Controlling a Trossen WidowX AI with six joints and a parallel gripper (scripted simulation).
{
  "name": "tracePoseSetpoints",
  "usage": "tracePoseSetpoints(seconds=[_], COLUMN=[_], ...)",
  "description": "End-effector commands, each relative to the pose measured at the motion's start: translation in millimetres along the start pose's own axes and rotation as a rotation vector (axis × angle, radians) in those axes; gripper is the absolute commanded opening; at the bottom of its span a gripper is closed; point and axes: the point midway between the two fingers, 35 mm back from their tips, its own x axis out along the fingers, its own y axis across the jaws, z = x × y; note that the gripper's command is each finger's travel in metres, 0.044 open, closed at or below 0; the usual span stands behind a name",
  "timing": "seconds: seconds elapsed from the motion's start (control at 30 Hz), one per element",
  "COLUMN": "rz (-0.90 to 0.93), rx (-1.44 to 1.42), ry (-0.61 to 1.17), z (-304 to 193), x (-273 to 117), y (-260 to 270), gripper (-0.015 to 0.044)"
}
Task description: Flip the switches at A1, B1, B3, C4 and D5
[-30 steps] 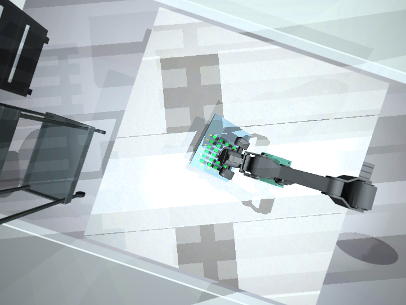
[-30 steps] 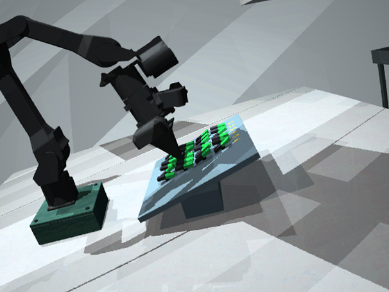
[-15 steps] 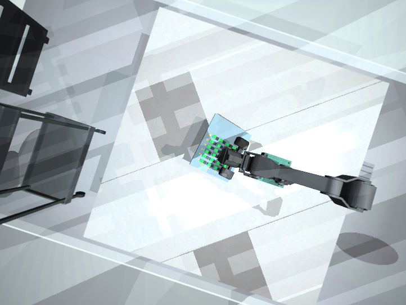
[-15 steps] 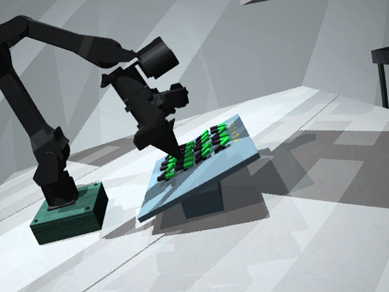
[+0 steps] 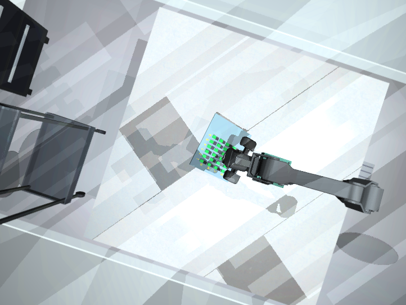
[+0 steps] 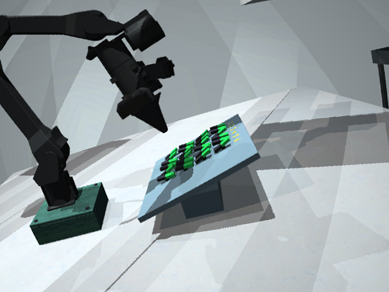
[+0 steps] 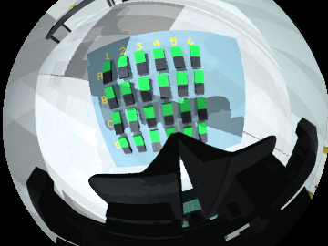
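Note:
The light blue panel (image 5: 226, 124) (image 6: 195, 179) (image 7: 233, 68) is tilted, with rows A to D of green-and-black switches. In the wrist view, A1 (image 7: 107, 72) and B1 (image 7: 110, 97) are at the left, B3 (image 7: 145, 88) is in the third column and C4 (image 7: 168, 114) near the middle. D5 (image 7: 188, 132) is partly hidden by the fingers. Which ends are raised is hard to tell. My gripper (image 6: 165, 130) (image 7: 175, 137) is shut and empty. Its tip is above the panel in the exterior view, with a visible gap, and overlaps row D in the wrist view.
The panel stands on a blue-grey block (image 6: 203, 201). The arm's green base (image 6: 68, 214) is to the left of the panel in the exterior view. A cart (image 5: 58, 157) and a black cabinet (image 5: 19, 49) are far off at the left in the top view. Shadows cross the table.

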Motion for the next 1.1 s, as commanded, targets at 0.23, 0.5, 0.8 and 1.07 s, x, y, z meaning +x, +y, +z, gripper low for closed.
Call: tracePoseSetpoints(seconds=[0.23,0.5,0.8,1.07], rz=[-0.001,-0.001,-0.001,-0.001], rx=[0.002,0.002,0.002,0.002], ry=[0.023,0.041,0.040,0.040], z=[-24,-25,-25,-25], x=[7,31,42,54], y=[-26,-26,-26,-26], gripper=[0.0000,0.0000,0.0000,0.0000])
